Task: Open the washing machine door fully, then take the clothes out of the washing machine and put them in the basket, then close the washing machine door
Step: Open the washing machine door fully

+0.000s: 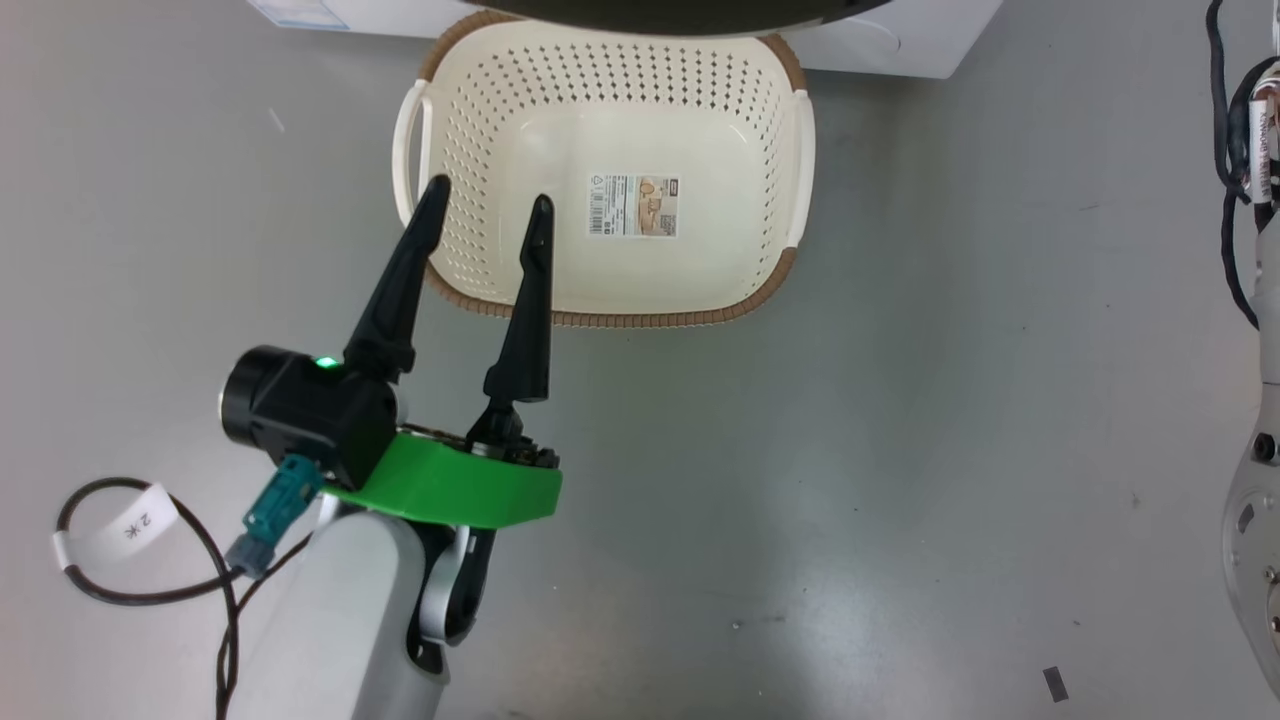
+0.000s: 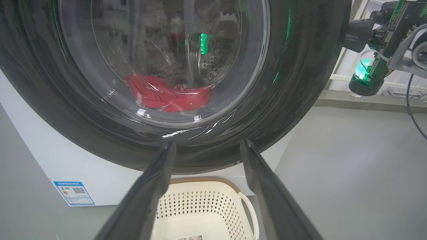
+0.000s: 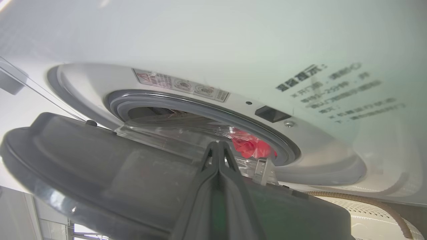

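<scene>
While the washing machine door (image 3: 100,173) stands only ajar across the lower frame, red clothes (image 3: 248,146) behind it, we should push its rim wide with our closed right gripper (image 3: 218,146), our spread left gripper (image 1: 490,195) hovering over the lower-left rim of the basket (image 1: 640,320).

The washing machine door (image 3: 100,166) stands only ajar, so I get just a narrow slot between it and the grey gasket (image 3: 200,106); its glass bowl (image 3: 173,130) blocks most of the opening, the clothes (image 3: 248,146) behind it. The door overhangs the far rim of the basket (image 1: 760,160); the near side is open from above, under my spread left tool (image 1: 490,192). Bare floor (image 1: 900,450) lies either side.
</scene>
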{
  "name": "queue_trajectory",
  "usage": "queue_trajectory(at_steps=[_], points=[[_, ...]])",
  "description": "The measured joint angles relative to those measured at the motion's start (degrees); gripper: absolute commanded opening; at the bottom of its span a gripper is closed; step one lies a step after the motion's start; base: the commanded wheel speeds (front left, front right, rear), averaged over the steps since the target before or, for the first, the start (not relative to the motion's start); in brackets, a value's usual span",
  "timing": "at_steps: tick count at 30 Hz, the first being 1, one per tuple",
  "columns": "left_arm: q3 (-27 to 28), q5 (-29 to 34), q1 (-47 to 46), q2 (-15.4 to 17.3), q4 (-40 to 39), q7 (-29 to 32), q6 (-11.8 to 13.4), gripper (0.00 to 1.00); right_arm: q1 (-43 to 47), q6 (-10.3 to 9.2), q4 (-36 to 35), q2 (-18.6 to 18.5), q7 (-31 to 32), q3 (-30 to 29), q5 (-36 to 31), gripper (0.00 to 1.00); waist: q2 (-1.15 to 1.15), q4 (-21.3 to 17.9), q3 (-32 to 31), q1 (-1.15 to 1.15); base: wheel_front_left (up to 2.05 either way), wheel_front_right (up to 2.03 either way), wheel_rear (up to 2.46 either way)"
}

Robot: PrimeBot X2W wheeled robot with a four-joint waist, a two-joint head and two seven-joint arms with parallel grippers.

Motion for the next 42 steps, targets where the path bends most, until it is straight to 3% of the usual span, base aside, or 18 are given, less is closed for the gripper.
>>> queue_trajectory(at_steps=[16,42], points=[[0.4,0.1,0.1,0.0,0.5,0.0,0.0,1.00,5.9,-0.01,-1.6,-0.3,2.3,2.9,2.9,0.00,0.00,-0.3,-3.4,0.00,0.00,0.00,0.00],[1.5,0.2,2.8,0.0,1.7,0.0,-0.5,1.00,13.5,0.00,-5.2,0.7,14.8,6.4,6.1,0.00,0.00,-0.4,-10.1,0.00,0.00,0.00,0.00]])
